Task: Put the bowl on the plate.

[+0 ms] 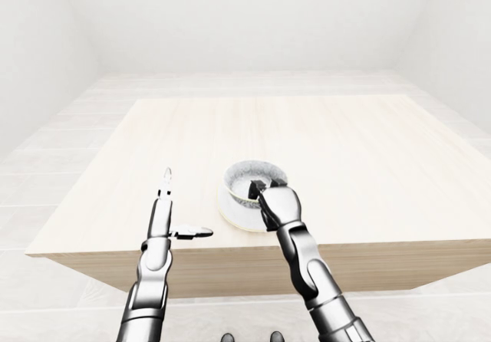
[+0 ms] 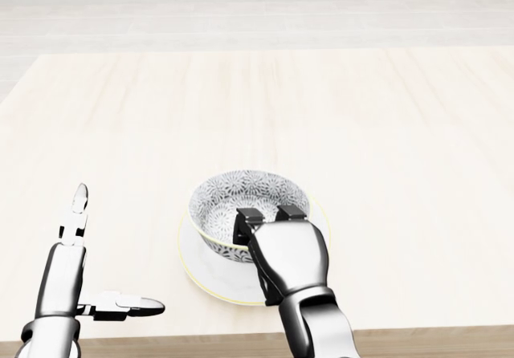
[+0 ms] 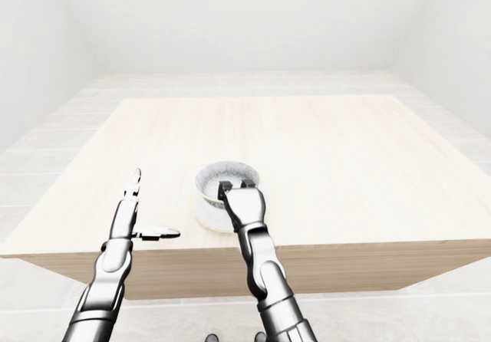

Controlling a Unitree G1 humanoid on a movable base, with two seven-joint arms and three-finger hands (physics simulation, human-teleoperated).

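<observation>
The right hand is closed on the rim of the bowl, fingers hooked inside. The bowl sits centred over the plate, near the surface edge at the head view's bottom; contact cannot be confirmed. The left hand, open and empty, stands well apart leftward. Room is open on the other sides.
</observation>
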